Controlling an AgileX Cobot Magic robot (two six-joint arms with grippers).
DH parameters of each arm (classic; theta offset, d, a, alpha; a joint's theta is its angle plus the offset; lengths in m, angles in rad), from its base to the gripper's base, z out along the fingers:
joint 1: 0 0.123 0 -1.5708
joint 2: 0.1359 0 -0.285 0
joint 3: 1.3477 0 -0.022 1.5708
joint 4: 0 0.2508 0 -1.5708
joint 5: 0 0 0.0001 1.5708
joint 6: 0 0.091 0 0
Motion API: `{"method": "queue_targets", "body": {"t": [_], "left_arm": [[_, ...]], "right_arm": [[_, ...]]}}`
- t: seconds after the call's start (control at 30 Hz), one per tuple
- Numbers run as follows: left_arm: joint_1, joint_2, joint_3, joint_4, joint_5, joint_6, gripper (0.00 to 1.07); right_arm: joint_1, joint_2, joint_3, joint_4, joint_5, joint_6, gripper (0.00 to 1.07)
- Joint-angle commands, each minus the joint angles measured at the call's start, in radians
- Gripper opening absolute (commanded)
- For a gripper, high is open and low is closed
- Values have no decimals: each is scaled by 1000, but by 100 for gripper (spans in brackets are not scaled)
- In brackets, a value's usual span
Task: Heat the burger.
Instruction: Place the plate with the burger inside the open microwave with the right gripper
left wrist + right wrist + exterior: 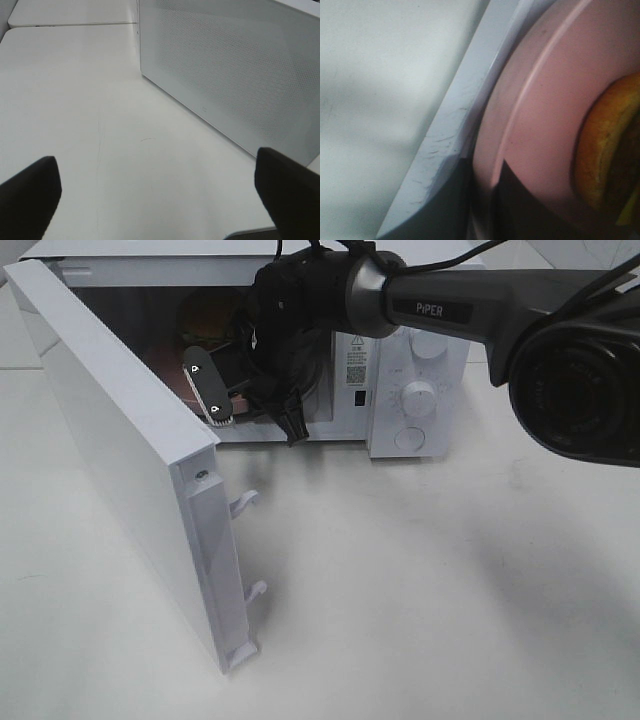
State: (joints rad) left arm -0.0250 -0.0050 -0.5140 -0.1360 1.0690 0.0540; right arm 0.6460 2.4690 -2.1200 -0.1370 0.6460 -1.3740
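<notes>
The burger [205, 320] sits deep inside the open white microwave [420, 390], mostly hidden by my right arm. The right wrist view shows the edge of its golden-brown bun [607, 150] on the pink plate [545, 110]. My right gripper [215, 390] reaches into the microwave cavity and is shut on the plate's near rim [238, 400]; one dark finger [520, 205] lies over the rim. My left gripper [160, 200] is open and empty above the white table, outside the exterior view.
The microwave door [110, 430] stands swung open to the left, its latch hooks [245, 502] pointing right. The dial panel [418, 398] is on the microwave's right. A white perforated panel [235, 70] stands close to my left gripper.
</notes>
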Motion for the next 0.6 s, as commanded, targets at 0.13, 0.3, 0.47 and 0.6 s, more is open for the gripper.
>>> {"method": "queue_targets", "body": {"t": [0.13,0.3,0.47,0.6], "left_arm": [[4,-18,-1,0,-2,-2,98],[4,-18,-1,0,-2,-2,98],[4,-18,-1,0,-2,-2,98],[4,-18,-1,0,-2,-2,98]], "right_arm": [[-4,1,-11,-10,-44,32,25],[-4,1,-11,-6,-37,61,38],[-4,-5,-10,2,-33,93,45],[-4,-20,-9,42,-24,121,50]]}}
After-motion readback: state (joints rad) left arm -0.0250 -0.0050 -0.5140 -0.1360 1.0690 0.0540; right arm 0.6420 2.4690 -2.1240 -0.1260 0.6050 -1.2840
